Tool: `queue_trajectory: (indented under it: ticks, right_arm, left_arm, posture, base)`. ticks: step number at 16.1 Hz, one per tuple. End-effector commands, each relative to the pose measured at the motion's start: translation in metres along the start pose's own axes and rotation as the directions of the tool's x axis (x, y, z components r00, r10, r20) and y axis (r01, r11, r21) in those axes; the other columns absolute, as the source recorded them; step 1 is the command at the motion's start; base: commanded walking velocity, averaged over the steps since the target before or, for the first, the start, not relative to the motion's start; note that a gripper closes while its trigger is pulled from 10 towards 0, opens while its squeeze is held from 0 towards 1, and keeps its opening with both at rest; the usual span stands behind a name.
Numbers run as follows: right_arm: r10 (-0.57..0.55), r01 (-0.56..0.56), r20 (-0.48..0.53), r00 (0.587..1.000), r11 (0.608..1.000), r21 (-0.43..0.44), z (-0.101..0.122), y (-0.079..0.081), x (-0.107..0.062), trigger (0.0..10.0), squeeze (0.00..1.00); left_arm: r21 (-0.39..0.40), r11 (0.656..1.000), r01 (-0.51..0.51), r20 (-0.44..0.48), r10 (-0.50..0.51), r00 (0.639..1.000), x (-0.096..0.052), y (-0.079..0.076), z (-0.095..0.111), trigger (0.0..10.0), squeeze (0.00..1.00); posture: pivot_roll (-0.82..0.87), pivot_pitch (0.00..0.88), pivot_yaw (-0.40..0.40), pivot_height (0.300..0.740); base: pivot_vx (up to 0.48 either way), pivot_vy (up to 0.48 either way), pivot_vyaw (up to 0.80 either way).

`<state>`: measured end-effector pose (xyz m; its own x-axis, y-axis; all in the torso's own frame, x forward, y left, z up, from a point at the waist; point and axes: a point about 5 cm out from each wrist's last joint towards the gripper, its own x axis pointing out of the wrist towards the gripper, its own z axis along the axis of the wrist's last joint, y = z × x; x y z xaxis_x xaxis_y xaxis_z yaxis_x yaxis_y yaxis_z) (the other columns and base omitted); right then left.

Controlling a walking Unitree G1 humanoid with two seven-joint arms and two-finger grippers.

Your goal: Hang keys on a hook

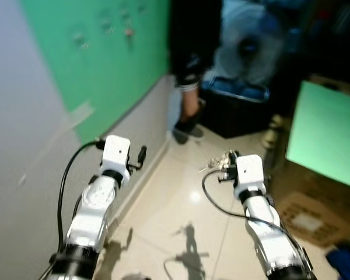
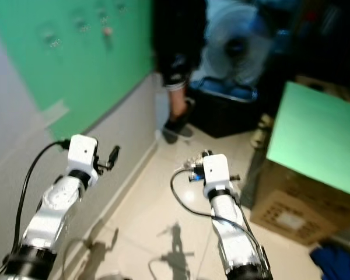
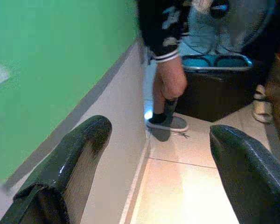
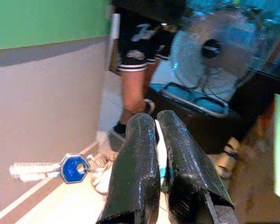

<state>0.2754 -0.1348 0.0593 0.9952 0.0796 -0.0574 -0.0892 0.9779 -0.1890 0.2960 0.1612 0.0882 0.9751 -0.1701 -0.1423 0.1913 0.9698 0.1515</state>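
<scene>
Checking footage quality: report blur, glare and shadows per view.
Eye views: hooks on the green wall and the fan smeared; arm shadows on the glossy floor. Left wrist: floor glare. Right wrist: keys slightly soft, fan blurred.

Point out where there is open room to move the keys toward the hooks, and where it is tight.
Open: the tiled floor between the left gripper and the right gripper, which is shut on the keys, and the green wall panel below the hooks. Crowded: ahead, a person's legs, the fan and the black bin; rightward, cardboard boxes.
</scene>
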Motion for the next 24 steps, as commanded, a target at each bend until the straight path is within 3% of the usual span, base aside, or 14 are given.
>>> queue_trajectory:
  ticks: [1,5,13,20,23,24]
  right_arm:
    - [0.002,-0.002,0.019,1.0,1.0,0.0,0.004,-0.002,0.004,10.0,0.0]
    - [0.036,-0.036,0.023,0.999,0.999,-0.004,0.007,0.0,0.015,10.0,0.0]
    - [0.072,-0.072,0.029,0.997,0.997,-0.007,0.008,0.003,0.018,10.0,0.0]
    - [0.083,-0.083,0.02,0.996,0.996,-0.017,0.003,0.002,0.017,10.0,0.0]
    - [0.091,-0.091,0.018,0.996,0.996,-0.022,0.002,0.002,0.016,10.0,0.0]
    - [0.092,-0.092,0.018,0.996,0.996,-0.02,0.002,0.002,0.016,10.0,0.0]
  left_arm:
    - [0.011,1.0,-0.007,-0.001,0.007,1.0,-0.001,0.001,0.001,10.0,0.0]
    - [0.013,0.999,-0.051,-0.003,0.051,0.999,-0.008,0.005,0.0,10.0,0.0]
    - [-0.011,0.993,-0.114,0.008,0.114,0.993,-0.02,0.01,-0.001,10.0,0.0]
    - [0.026,0.991,-0.13,0.026,0.129,0.991,-0.017,0.007,0.002,10.0,0.0]
    - [0.01,0.995,-0.095,0.027,0.095,0.995,-0.018,0.003,0.003,10.0,0.0]
    - [-0.011,0.991,-0.133,0.014,0.134,0.991,-0.018,0.003,0.001,10.0,0.0]
  posture:
    - [-0.02,0.0,-0.02,0.74]
    - [0.03,0.0,-0.046,0.74]
    - [0.06,0.0,-0.078,0.74]
    - [0.06,0.0,-0.085,0.74]
    - [0.06,0.0,-0.088,0.74]
    - [0.07,0.0,-0.088,0.74]
  base:
    - [0.0,0.0,0.59]
    - [0.0,0.0,0.58]
    - [0.0,0.0,0.58]
    - [0.0,0.0,0.58]
    - [0.0,0.0,0.58]
    - [0.0,0.0,0.58]
